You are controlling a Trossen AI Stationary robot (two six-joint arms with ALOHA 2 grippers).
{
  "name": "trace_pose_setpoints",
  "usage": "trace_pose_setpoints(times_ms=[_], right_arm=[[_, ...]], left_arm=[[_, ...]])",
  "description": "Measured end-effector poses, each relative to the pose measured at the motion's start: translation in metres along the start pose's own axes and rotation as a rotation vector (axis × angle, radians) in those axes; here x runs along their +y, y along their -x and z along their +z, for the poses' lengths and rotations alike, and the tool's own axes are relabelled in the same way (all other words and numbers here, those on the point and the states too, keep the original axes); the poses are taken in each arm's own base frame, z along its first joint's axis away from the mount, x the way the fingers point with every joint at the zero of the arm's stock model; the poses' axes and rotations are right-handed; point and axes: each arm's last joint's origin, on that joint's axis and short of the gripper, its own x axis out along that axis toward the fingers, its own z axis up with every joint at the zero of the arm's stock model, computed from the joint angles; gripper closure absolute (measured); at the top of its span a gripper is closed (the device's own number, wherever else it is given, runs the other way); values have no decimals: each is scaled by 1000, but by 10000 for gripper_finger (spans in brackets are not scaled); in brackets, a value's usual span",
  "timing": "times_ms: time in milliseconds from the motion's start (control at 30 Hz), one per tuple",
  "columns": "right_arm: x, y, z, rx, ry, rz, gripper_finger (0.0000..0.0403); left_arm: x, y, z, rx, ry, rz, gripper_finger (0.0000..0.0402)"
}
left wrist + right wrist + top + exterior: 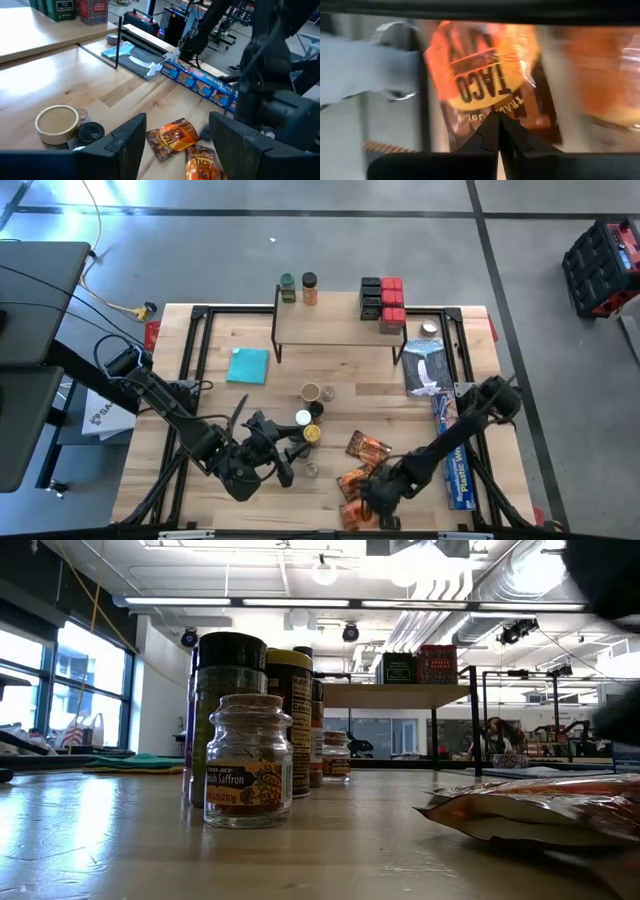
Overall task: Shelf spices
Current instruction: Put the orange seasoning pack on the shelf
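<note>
Right gripper (372, 498) pinched shut, apparently holding a taco packet (480, 75); left gripper (283, 450), fingers apart, lies farther off.

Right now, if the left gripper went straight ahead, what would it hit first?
Probably the right arm: it reaches across ahead, while the taco packets lie well below. Depth is hard to judge.
</note>
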Motion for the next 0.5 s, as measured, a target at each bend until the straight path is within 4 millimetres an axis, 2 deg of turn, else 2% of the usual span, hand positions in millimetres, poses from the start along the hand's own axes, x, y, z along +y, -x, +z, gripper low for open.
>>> trace_pose_setpoints(times_ms=[167, 300, 500], right_arm=[[-31, 26, 3, 51, -67, -233, 403], [-57, 38, 12, 38, -101, -416, 403], [-89, 50, 29, 29, -71, -516, 403]], left_arm=[[0, 0, 0, 0, -69, 2, 191], [1, -2, 1, -2, -145, 9, 191], [2, -3, 1, -12, -248, 25, 191]])
